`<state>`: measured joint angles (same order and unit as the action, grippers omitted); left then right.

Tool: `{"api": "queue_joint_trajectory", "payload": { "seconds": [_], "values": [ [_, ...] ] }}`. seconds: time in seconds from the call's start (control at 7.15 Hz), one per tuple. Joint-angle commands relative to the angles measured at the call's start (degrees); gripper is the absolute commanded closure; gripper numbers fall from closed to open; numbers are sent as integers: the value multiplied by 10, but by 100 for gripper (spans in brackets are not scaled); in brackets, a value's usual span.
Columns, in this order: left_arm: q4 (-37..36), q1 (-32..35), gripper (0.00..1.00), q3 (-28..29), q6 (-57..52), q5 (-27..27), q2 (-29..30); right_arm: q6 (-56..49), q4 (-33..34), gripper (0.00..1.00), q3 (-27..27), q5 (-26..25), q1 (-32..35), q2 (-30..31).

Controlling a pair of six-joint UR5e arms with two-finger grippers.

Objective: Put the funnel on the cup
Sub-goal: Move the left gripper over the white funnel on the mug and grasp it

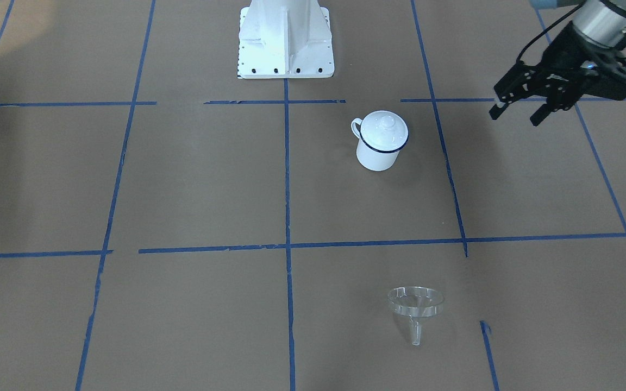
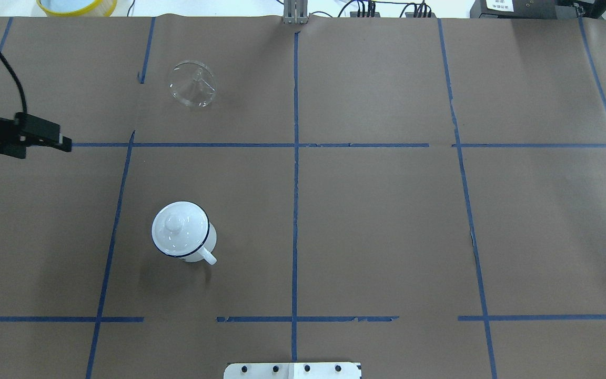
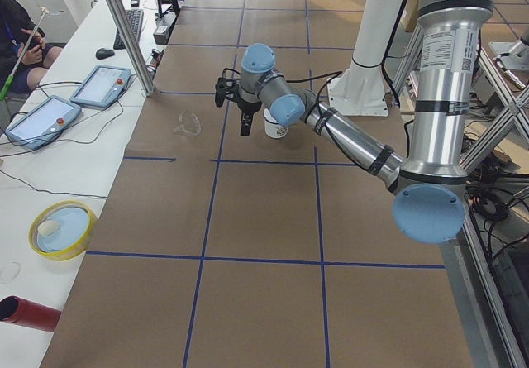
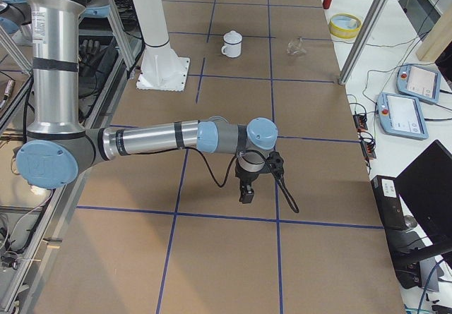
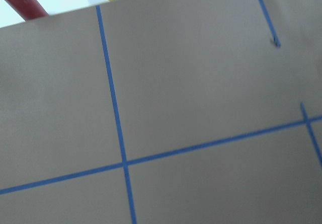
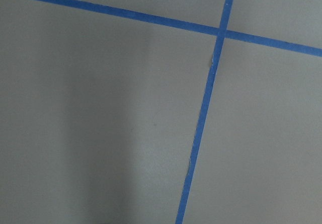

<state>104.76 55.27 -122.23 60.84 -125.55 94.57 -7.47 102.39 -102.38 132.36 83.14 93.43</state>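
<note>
The left gripper (image 1: 515, 116), jaws spread and empty at upper right, should approach the lidded enamel mug just above centre and grasp it, keeping clear of the funnel (image 1: 415, 304) lying tipped at lower centre-right.

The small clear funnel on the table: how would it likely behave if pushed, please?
The small clear funnel lies tilted on rim and spout, so a push would probably roll it in an arc. It looks thin-walled, likely light and smooth, possibly slippery.
</note>
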Motion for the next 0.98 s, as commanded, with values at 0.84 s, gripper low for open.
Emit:
{"api": "queue_joint_trajectory", "payload": {
  "seconds": [0.84],
  "values": [
    [-221, -226, 0, 41, 199, 187, 181, 0, 0, 0, 0, 0, 0, -1]
  ]
}}
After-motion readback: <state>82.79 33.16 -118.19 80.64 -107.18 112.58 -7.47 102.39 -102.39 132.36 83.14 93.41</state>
